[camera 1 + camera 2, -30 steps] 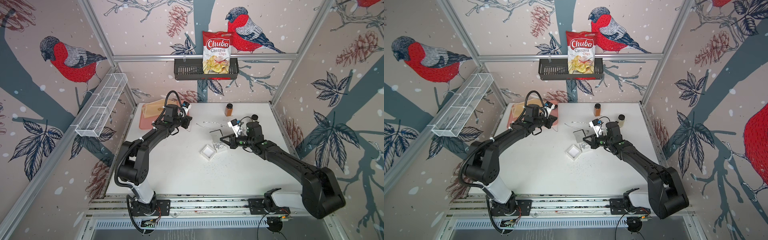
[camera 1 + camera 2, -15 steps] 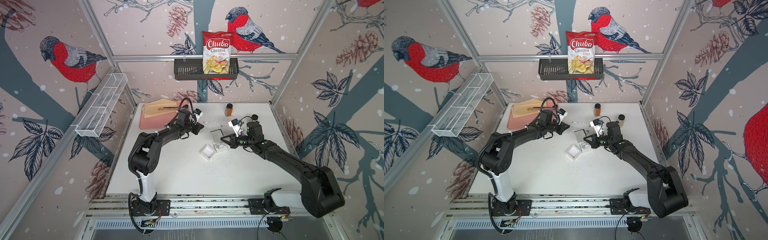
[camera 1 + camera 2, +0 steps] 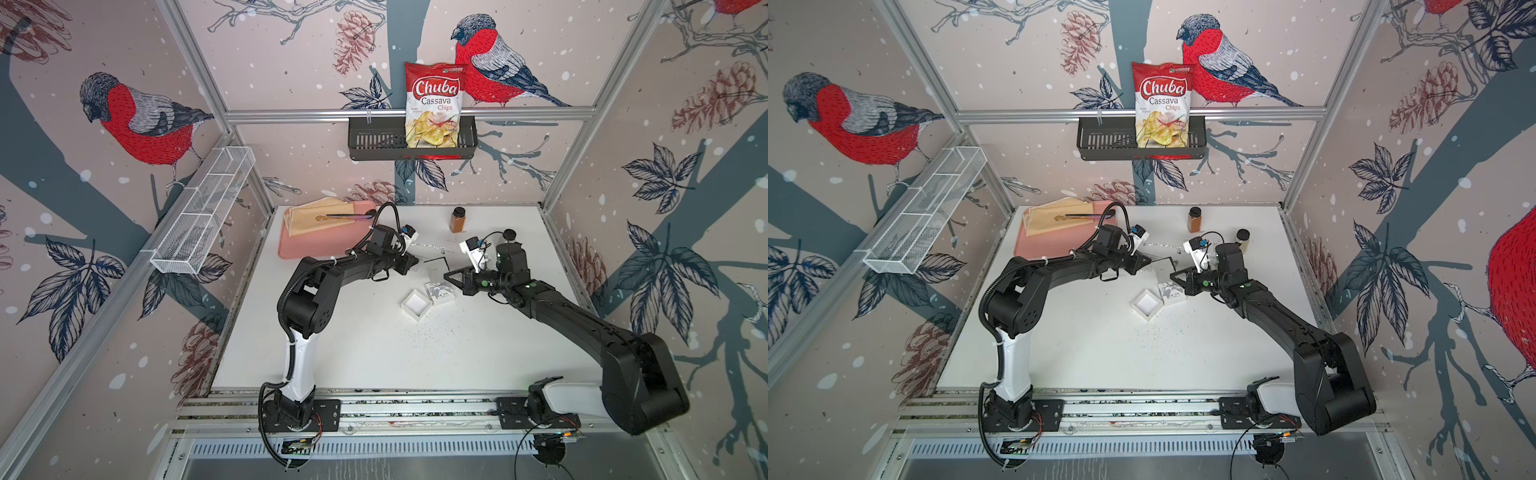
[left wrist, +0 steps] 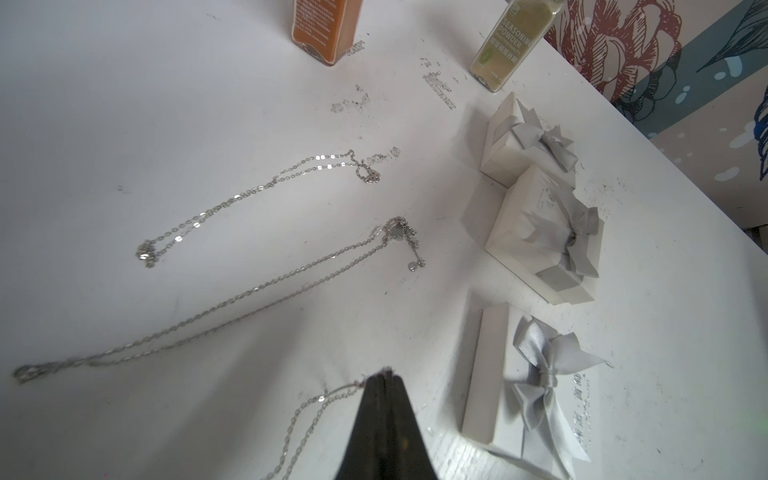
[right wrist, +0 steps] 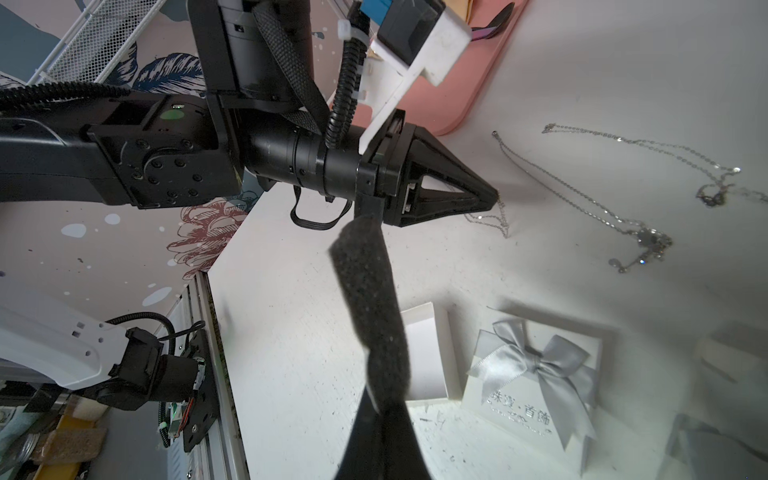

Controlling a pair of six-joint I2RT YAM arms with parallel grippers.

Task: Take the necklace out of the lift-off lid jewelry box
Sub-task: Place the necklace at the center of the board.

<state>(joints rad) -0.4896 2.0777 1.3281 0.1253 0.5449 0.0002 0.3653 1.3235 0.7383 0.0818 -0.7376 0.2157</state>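
Note:
The white jewelry box base (image 3: 415, 305) (image 5: 428, 353) stands open mid-table, with only its white inside showing. Its lid (image 3: 439, 291) (image 5: 536, 374), with a grey bow, lies beside it. My left gripper (image 3: 415, 262) (image 4: 386, 374) is shut on a thin silver necklace (image 4: 316, 415) (image 5: 494, 220), which hangs from its tip just above the table, behind the box. My right gripper (image 3: 446, 275) (image 5: 380, 409) is shut on a dark foam insert (image 5: 370, 299), held up facing the left gripper.
Two more silver necklaces (image 4: 257, 191) (image 4: 249, 295) lie on the table behind. Two closed white bow boxes (image 4: 536, 145) (image 4: 544, 237) sit beside them. An orange spice jar (image 3: 457, 220) and a green one (image 4: 511, 41) stand at the back. A pink tray (image 3: 324, 245) is at back left.
My left arm has swung from beside the pink tray rightward toward the box and the right gripper. The right arm has stayed in place, still shut on the foam insert.

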